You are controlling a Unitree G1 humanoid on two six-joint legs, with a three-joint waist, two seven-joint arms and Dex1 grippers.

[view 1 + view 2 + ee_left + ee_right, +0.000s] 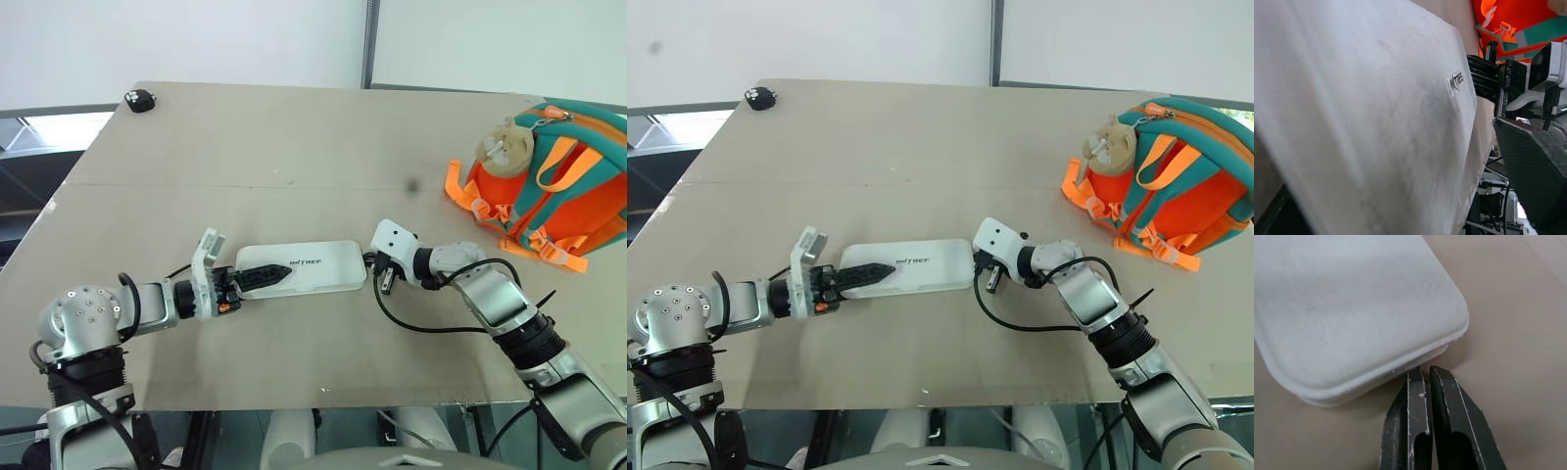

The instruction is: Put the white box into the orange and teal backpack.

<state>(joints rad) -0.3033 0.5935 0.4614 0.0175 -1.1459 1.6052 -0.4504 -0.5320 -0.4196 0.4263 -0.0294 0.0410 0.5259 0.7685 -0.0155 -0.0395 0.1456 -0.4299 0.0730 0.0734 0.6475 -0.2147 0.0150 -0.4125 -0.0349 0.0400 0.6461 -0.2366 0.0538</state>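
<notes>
The white box point(321, 262) lies flat near the middle of the table, its dark lettering facing up. My left gripper point(274, 279) straddles the box's left end. One black finger point(263, 277) reaches over the lid with a little gap showing, and the other is hidden behind the box. My right gripper point(1429, 372) is shut and empty, its tips just off the box's right corner. The orange and teal backpack point(578, 196) lies at the table's far right, well away from both grippers, with a beige plush charm point(505, 145) on it.
A small black object point(141, 99) sits at the table's far left corner. The table's front edge point(294, 403) runs just below both arms. A cable point(421, 323) loops from my right wrist over the tabletop.
</notes>
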